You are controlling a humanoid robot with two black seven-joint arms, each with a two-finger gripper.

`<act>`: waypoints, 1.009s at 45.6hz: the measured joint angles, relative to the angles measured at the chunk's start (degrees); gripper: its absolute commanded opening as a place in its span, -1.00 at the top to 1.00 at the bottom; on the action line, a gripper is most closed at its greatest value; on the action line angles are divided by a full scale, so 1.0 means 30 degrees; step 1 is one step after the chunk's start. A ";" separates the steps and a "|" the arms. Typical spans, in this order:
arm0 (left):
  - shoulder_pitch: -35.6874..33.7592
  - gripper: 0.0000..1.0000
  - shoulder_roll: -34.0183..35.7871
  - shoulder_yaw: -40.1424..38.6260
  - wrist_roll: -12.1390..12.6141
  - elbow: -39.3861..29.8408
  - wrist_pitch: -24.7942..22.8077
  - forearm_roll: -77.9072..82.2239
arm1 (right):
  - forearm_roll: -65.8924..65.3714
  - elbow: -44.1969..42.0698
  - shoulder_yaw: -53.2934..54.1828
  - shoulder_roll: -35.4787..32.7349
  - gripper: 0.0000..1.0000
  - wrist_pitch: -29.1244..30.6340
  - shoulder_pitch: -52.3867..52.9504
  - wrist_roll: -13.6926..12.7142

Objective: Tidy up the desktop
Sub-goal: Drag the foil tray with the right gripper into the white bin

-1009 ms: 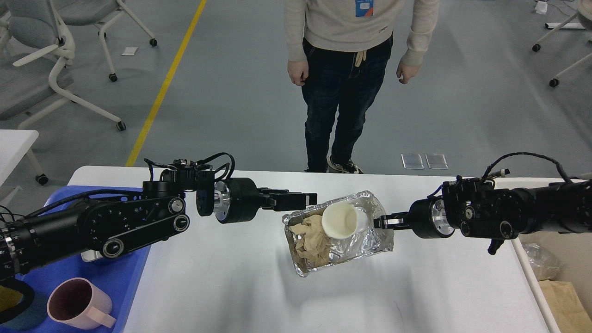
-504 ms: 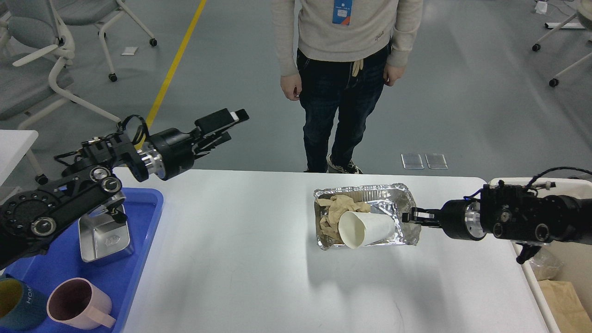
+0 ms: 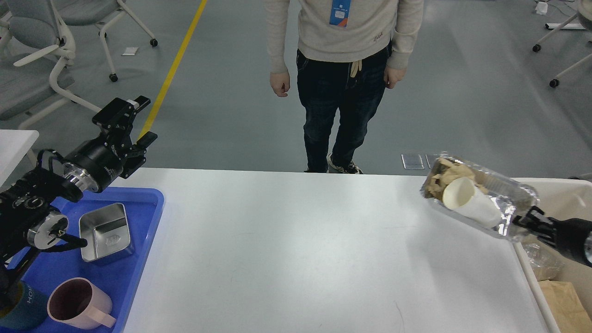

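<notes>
1. Head view shows my right fingers (image 3: 532,217) closed on the near corner of a foil tray (image 3: 513,196), which is held tilted and lifted clear of the surface, above its far right corner.
2. Inside the foil tray lie a white paper cup (image 3: 469,203) on its side, mouth toward the left, and crumpled brown paper (image 3: 441,178) at the raised far end.
3. My left fingers (image 3: 134,118) are spread apart with nothing between them, raised beyond the far left corner of the surface, pointing about level and away from me.
4. The desktop (image 3: 300,249), a wide white surface with rounded corners, fills the middle of the view between my two arms.
5. A blue tray (image 3: 148,222) sits on its left end and holds a square metal tin (image 3: 105,231), a pink mug (image 3: 78,305) and a dark teal cup (image 3: 23,310) at the lower edge.
6. A white bin (image 3: 569,199) stands just beside the right edge of the surface, with brown paper and clear plastic in it.
7. A person (image 3: 342,69) in a beige sweater and dark jeans stands beyond the far edge.
</notes>
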 measured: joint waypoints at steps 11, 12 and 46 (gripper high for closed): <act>0.1309 -0.93 -0.1609 -0.1491 0.0011 0.0937 0.0069 -0.5084 | 0.2429 -0.0604 0.0615 -0.2905 1.00 0.0080 -0.1748 0.0134; 0.1365 -0.93 -0.1768 -0.1594 0.0017 0.1061 0.0075 -0.5349 | 0.2642 -0.0691 0.0617 -0.2999 0.81 0.0088 -0.1866 0.0161; 0.1267 -0.93 -0.3838 -0.2162 -0.0097 0.2963 0.0308 -0.6524 | 1.0375 -0.3588 0.5376 -0.2527 -1.00 -0.2445 -0.4410 0.1021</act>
